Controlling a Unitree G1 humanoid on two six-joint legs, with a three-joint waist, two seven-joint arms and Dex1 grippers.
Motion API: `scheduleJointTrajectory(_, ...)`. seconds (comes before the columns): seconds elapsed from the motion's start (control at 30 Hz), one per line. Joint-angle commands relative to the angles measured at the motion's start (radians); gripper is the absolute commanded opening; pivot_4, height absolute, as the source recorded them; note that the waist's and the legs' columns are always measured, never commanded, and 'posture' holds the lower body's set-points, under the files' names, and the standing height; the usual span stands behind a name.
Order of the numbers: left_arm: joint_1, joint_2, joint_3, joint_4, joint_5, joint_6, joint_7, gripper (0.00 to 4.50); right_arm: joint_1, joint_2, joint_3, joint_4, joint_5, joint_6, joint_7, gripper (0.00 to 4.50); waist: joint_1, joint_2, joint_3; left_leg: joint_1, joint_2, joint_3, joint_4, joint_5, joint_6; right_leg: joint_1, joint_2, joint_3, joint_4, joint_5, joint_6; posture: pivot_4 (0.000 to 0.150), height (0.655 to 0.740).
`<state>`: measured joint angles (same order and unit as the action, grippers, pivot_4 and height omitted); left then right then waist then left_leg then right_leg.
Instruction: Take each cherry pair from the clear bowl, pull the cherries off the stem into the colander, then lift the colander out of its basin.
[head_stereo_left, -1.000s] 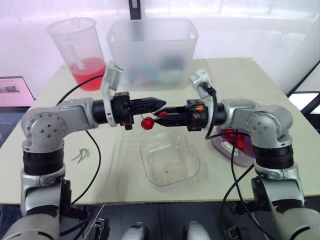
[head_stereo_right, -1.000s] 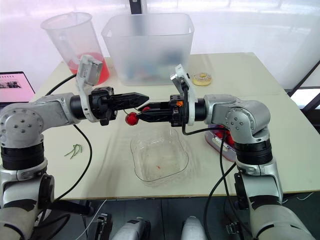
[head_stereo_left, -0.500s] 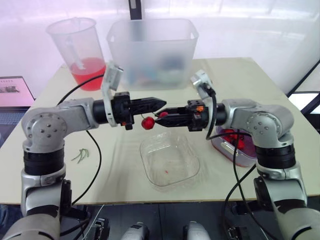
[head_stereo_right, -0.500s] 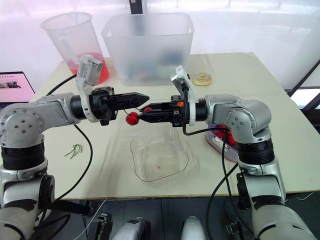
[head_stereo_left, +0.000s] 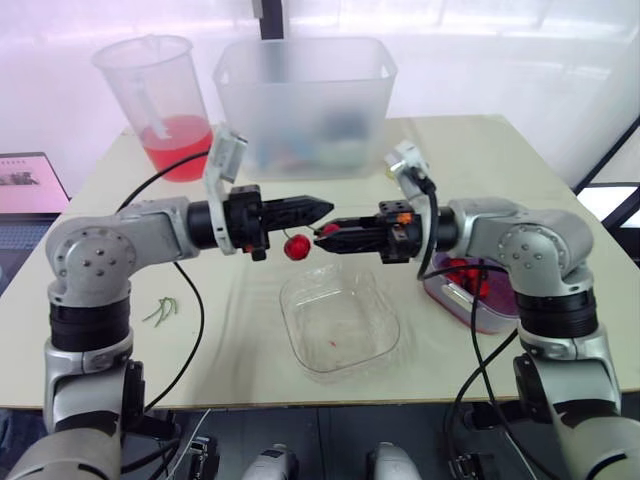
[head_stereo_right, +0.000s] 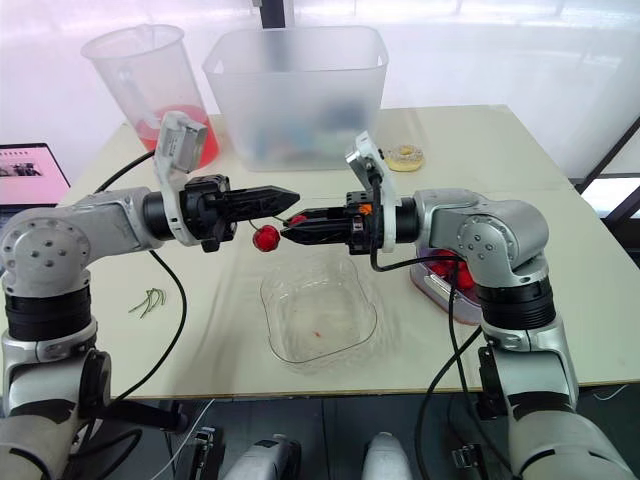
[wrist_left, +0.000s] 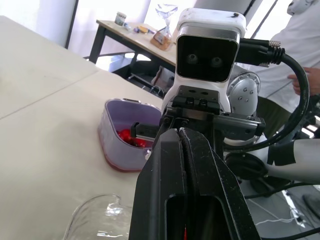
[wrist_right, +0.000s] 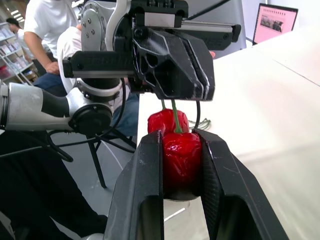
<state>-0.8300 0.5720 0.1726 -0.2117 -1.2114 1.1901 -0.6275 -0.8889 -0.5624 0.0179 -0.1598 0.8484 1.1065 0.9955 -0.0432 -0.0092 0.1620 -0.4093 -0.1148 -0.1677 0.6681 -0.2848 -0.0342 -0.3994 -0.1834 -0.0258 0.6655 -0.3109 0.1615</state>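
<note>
Above the clear bowl (head_stereo_left: 383, 303) my two grippers meet tip to tip. My left gripper (head_stereo_left: 322, 208) is shut on the green stem of a cherry pair. One red cherry (head_stereo_left: 295, 246) hangs free below it. My right gripper (head_stereo_left: 323, 233) is shut on the other cherry (wrist_right: 181, 150), with the free cherry (wrist_right: 162, 121) just left of it. The purple basin (head_stereo_left: 443, 297) with the colander and several red cherries sits on the table under my right forearm. The left wrist view shows my left fingers (wrist_left: 167, 150) pressed together, with the basin (wrist_left: 112, 140) beyond them.
A large frosted tub (head_stereo_left: 305, 100) and a jug of red liquid (head_stereo_left: 160, 100) stand at the back. Loose green stems (head_stereo_left: 163, 308) lie at the left. A small round sweet (head_stereo_right: 405, 156) lies behind my right arm. A laptop (head_stereo_left: 30, 185) sits at far left. People stand beyond the table.
My right gripper has drawn back slightly to the right with its cherry. The left gripper and the hanging cherry have barely moved.
</note>
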Motion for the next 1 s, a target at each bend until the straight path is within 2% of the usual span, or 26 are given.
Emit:
scheduleJointTrajectory(0.03, -0.004, 0.003, 0.024, -0.016, -0.012, -0.026, -0.003, 0.0, 0.026, -0.064, -0.006, -0.035, 0.007, 0.004, 0.034, 0.67, 0.001, 0.0, 0.0, 0.0, 0.0, 0.0, 0.0, 0.0, 0.0, 0.0, 0.0, 0.0, 0.0, 0.0, 0.0, 0.15, 0.74)
scheduleJointTrajectory(0.27, -0.005, -0.003, 0.022, -0.01, -0.008, -0.034, -0.007, 0.0, 0.114, -0.214, 0.03, -0.093, -0.002, 0.003, 0.112, 0.67, 0.0, 0.0, 0.0, 0.0, 0.0, 0.0, 0.0, 0.0, 0.0, 0.0, 0.0, 0.0, 0.0, 0.0, 0.0, 0.15, 0.74)
scheduleJointTrajectory(0.4, -0.004, -0.005, 0.02, -0.007, -0.004, -0.041, -0.009, 0.0, 0.118, -0.331, -0.002, -0.048, -0.048, -0.038, 0.151, 0.67, 0.002, 0.0, 0.0, 0.0, 0.0, 0.001, 0.0, 0.0, 0.0, 0.0, 0.0, 0.0, 0.0, 0.0, 0.0, 0.15, 0.74)
scheduleJointTrajectory(0.5, -0.002, -0.005, 0.019, -0.007, -0.004, -0.046, -0.008, 0.0, 0.107, -0.427, 0.0, 0.049, -0.14, -0.117, 0.178, 0.67, 0.007, 0.0, 0.0, 0.0, -0.001, 0.001, 0.0, 0.0, 0.0, 0.0, 0.0, 0.0, -0.001, 0.0, 0.0, 0.15, 0.74)
scheduleJointTrajectory(0.7, 0.012, -0.008, 0.017, -0.011, 0.003, -0.059, -0.01, 0.0, 0.145, -0.653, 0.097, 0.319, -0.449, -0.411, 0.273, 0.67, 0.007, 0.0, 0.0, 0.0, -0.001, 0.002, 0.0, 0.0, 0.0, 0.0, -0.001, 0.0, -0.001, 0.0, 0.0, 0.15, 0.74)
scheduleJointTrajectory(0.9, 0.017, -0.011, 0.013, -0.012, 0.011, -0.075, -0.007, 0.0, 0.165, -0.662, 0.143, 0.455, -0.6, -0.546, 0.299, 0.67, -0.003, 0.0, 0.0, 0.0, 0.001, 0.004, -0.001, 0.0, 0.0, -0.001, 0.0, 0.0, -0.001, 0.0, 0.0, 0.15, 0.74)
scheduleJointTrajectory(0.93, 0.017, -0.012, 0.014, -0.012, 0.012, -0.077, -0.004, 0.0, 0.164, -0.662, 0.148, 0.47, -0.62, -0.56, 0.297, 1.47, -0.002, 0.0, 0.0, 0.0, 0.001, 0.004, -0.001, 0.0, 0.0, -0.001, 0.0, 0.0, -0.001, 0.0, 0.0, 0.15, 0.74)
scheduleJointTrajectory(1.0, 0.018, -0.015, 0.016, -0.012, 0.012, -0.079, 0.0, 0.0, 0.159, -0.662, 0.147, 0.487, -0.638, -0.564, 0.306, 2.31, 0.0, 0.0, 0.0, 0.0, 0.001, 0.004, -0.001, 0.0, 0.0, -0.002, 0.0, 0.0, -0.001, 0.0, 0.0, 0.15, 0.74)
